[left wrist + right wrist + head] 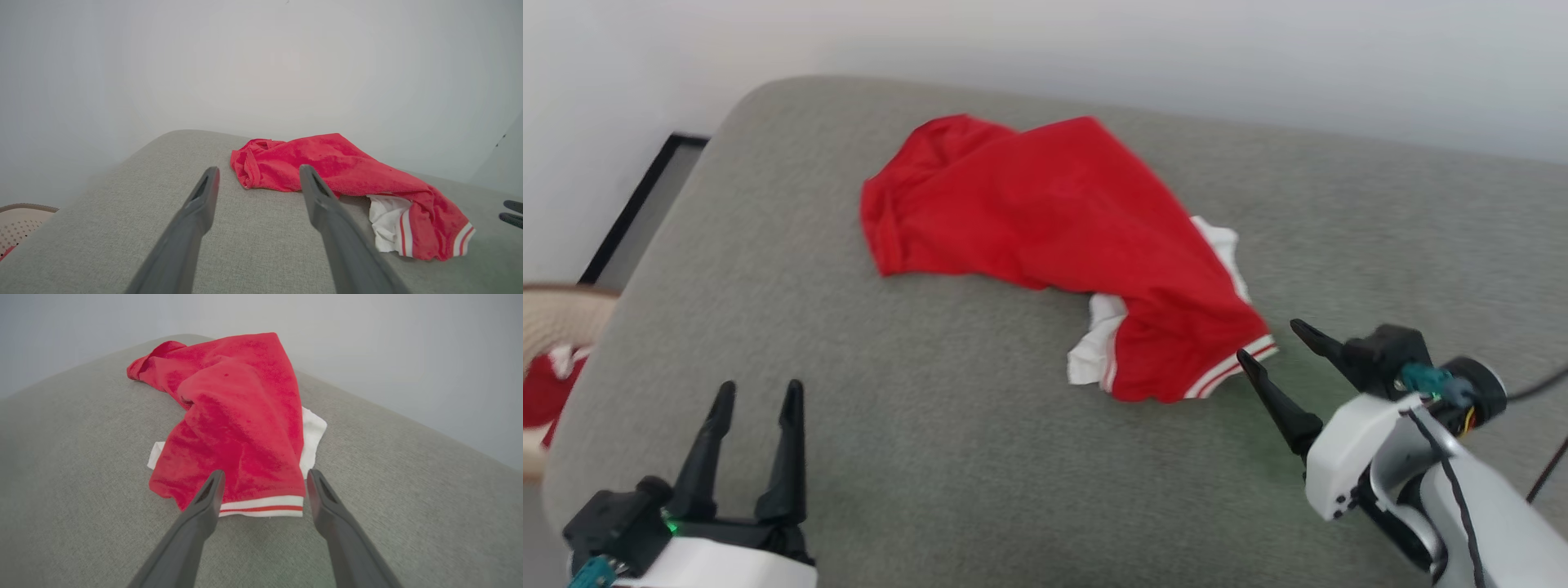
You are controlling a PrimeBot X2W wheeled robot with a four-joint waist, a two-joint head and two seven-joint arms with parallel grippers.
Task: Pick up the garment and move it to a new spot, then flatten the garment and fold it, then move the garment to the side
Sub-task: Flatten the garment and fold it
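The crumpled bright red soft garment (1054, 220) with white panels lies toward the far edge of the grey upholstered cushion (890, 392). My right pincer (1267, 340) gapes wide and empty just beside its striped hem. My left pincer (760, 384), equally wide and empty, sits near the front left corner.

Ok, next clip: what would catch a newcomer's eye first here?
The crumpled red garment lies in the middle of the grey cushion, with white panels poking out at its near end. Next comes the open right hand, aimed at the garment's striped hem from close by. The open left hand sits well apart at the lower left.
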